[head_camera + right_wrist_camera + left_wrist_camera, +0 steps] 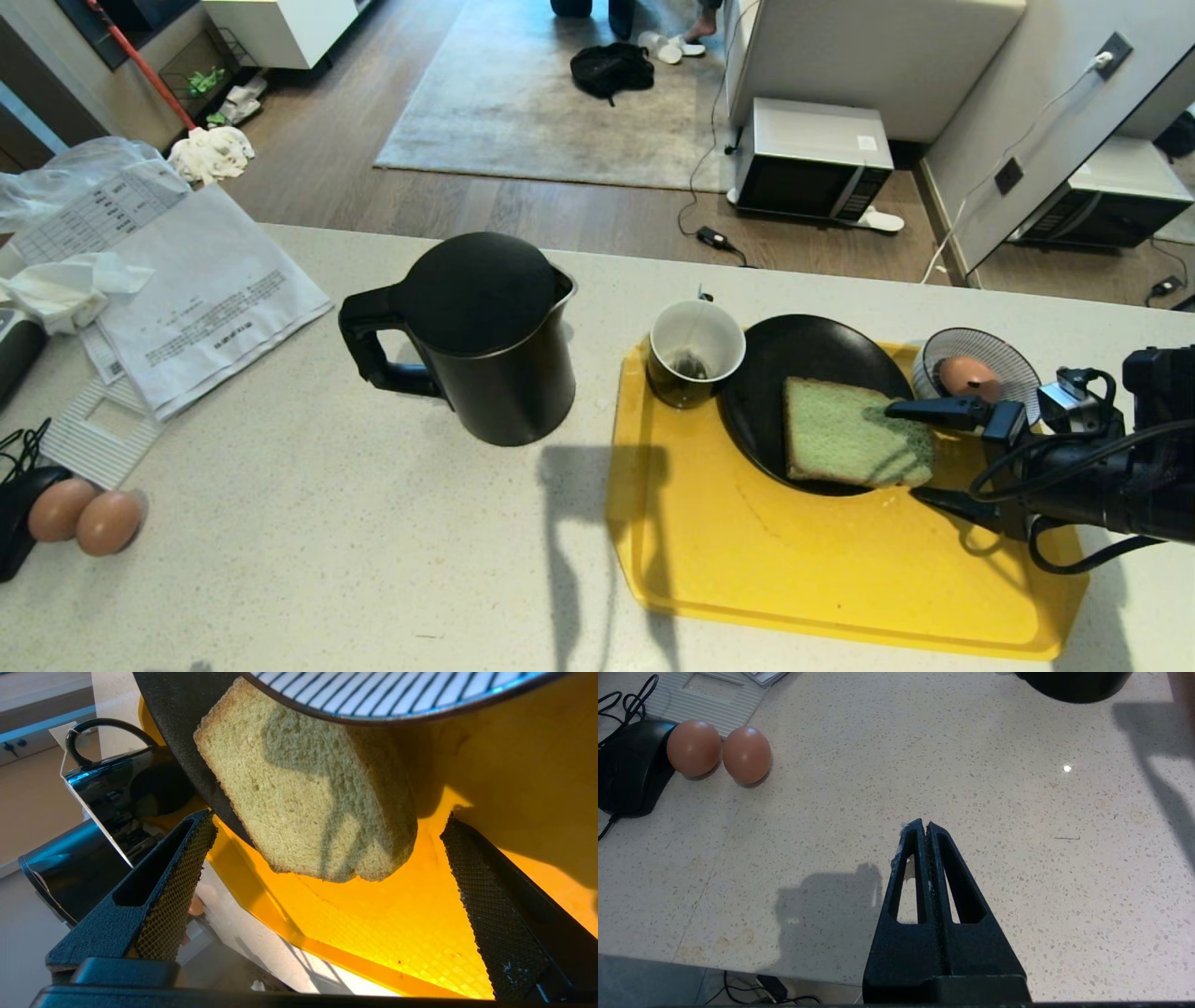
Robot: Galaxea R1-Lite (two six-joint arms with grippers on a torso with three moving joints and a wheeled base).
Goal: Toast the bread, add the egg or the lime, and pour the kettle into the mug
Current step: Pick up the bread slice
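Right gripper (910, 453) reaches in from the desk's right edge, its jaws spread wide on either side of the near right corner of the bread (854, 434), with one finger (934, 411) over the slice's far side and the other low over the tray (794, 579) beside the slice. Whether the fingers touch the slice cannot be told. The bread lies flat on a black plate (775, 373), its near right corner hanging past the plate's rim over the yellow tray. At the tray's far left corner stands the mug (695, 353), white inside with a tea bag in it, just beside the plate. A striped bowl (999, 359) with a brown egg (966, 376) in it sits at the tray's far right corner, just beside the plate. The kettle (485, 336) stands upright on the desk (327, 541) left of the tray, lid on, handle toward the left edge. Left gripper (927, 828) hangs closed and empty over bare desk near the front edge. Two more eggs (86, 516) lie touching each other near the left edge, beside a black mouse (630, 767). Papers (196, 299) lie toward the far left corner.
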